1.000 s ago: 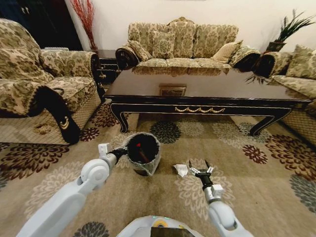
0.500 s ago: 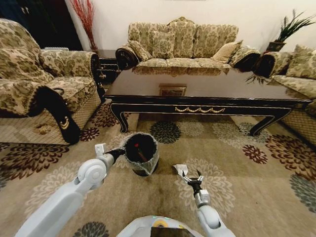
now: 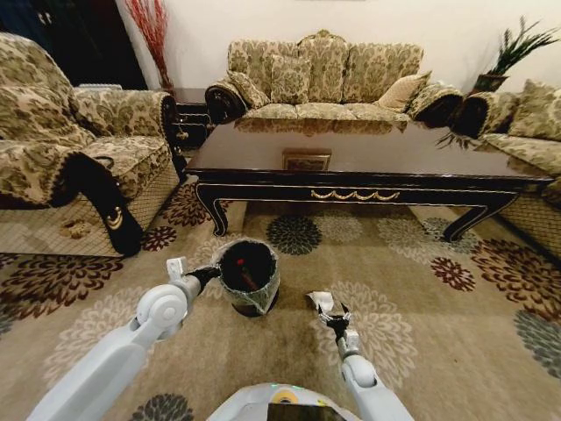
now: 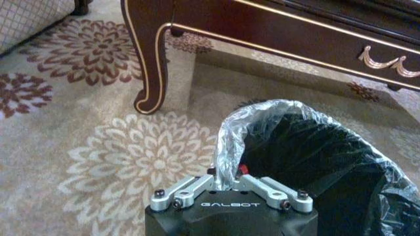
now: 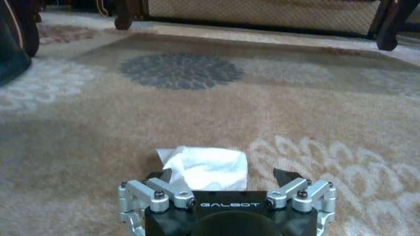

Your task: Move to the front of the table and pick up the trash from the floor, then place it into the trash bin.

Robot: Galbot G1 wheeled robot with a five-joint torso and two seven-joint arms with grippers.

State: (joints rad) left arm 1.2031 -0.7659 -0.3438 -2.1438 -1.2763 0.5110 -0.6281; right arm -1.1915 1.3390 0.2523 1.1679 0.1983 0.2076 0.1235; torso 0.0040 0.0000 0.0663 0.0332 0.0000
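The right arm reaches forward and down from the robot's base, its wrist low over the carpet, and the right gripper (image 3: 330, 313) sits just above the floor with its black fingers spread wide to either side of a crumpled white paper (image 5: 204, 168); in the right wrist view the paper lies on the beige medallion-patterned carpet (image 5: 276, 108) between the open fingers, nearer one fingertip than the other, and whether either tip touches it cannot be told. The left arm, pale grey with a rounded elbow joint, stretches diagonally forward from the robot's left side, and the left gripper (image 4: 226, 178) is closed on the rim of the small round black trash bin (image 3: 249, 276), pinching the translucent greyish liner (image 4: 231, 132) that is folded over the edge. The bin stands on the carpet just to the left of the paper, and something small and red (image 3: 244, 260) shows inside it. Beyond both, the long low dark brown glossy coffee table (image 3: 368, 162) with gold ornament on its apron and curved legs spans the carpet. Floral-patterned sofas stand behind (image 3: 326, 79) and to the left (image 3: 70, 149) of the table, and a potted plant (image 3: 513, 53) stands at the far right against the pale wall.
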